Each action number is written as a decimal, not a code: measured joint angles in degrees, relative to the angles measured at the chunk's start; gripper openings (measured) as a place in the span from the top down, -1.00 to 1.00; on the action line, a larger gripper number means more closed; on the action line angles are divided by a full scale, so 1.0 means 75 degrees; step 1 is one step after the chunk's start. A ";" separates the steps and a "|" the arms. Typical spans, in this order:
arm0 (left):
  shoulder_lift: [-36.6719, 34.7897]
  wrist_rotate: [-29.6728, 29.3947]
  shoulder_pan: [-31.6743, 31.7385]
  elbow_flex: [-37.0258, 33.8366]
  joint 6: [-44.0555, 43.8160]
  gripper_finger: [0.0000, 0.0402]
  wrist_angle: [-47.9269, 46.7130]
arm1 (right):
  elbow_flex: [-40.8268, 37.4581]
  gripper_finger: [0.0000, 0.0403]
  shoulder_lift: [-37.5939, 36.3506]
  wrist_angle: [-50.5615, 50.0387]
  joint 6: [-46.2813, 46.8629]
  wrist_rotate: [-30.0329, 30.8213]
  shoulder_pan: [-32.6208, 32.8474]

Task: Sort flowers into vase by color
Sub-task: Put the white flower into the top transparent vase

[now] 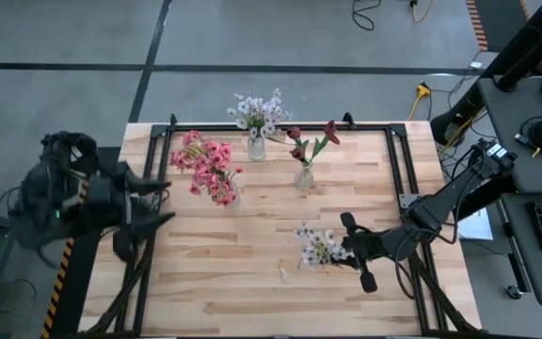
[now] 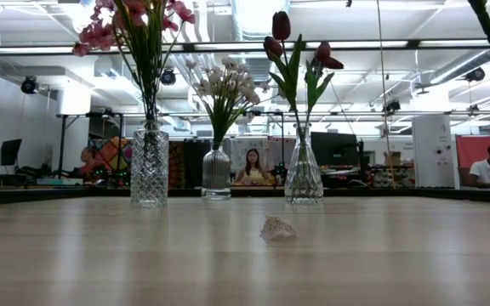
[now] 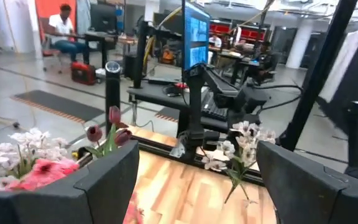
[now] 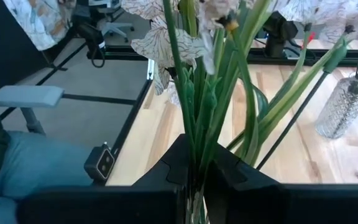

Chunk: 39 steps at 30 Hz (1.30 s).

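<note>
Three glass vases stand near the table's far edge: pink blossoms on the left, white-lilac blossoms in the middle, dark red tulips on the right. My right gripper is over the table's near right part, shut on a bunch of white-lilac flowers whose blossoms point toward the table's left. A small fallen blossom lies on the table nearby. My left gripper moves, open, at the table's left edge, beside the pink flowers. My right gripper pinches the bunch's green stalks between its two fingers, several stalks together, below the blossoms. The fingers come from the table's right side. The blossoms stand out past the fingertips. The low view shows none of the bunch on the table.
Black rails frame the wooden table top. In the low view the fallen blossom lies in front of the three vases. Bare wood lies between the vases and the near edge. People sit at desks in the room beyond.
</note>
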 joint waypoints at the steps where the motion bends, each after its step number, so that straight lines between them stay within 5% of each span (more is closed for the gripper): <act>1: 0.0170 -0.0231 -0.0172 0.0000 -0.0017 -0.52 0.0035 | 0.0000 0.90 0.0006 0.0001 -0.0016 -0.0002 0.0000; 10: 0.1766 -0.0760 -0.0542 -0.0009 -0.0943 -0.52 0.0063 | 0.0000 0.90 0.0032 0.0088 -0.0222 -0.0029 0.0000; 19: 0.3203 0.0389 -0.0379 -0.0015 -0.1563 -0.52 0.0270 | 0.0069 0.90 0.0035 0.0860 -0.0848 -0.0233 0.0000; 30: 0.4521 0.0428 0.0207 -0.0012 -0.0007 -0.52 0.2696 | 0.0618 0.90 0.0038 0.1270 -0.2117 -0.0230 0.0000; 39: 0.5480 0.2065 0.1568 -0.0015 0.0743 -0.52 0.4089 | 0.0694 0.90 0.0044 0.2409 -0.3341 -0.1338 0.0000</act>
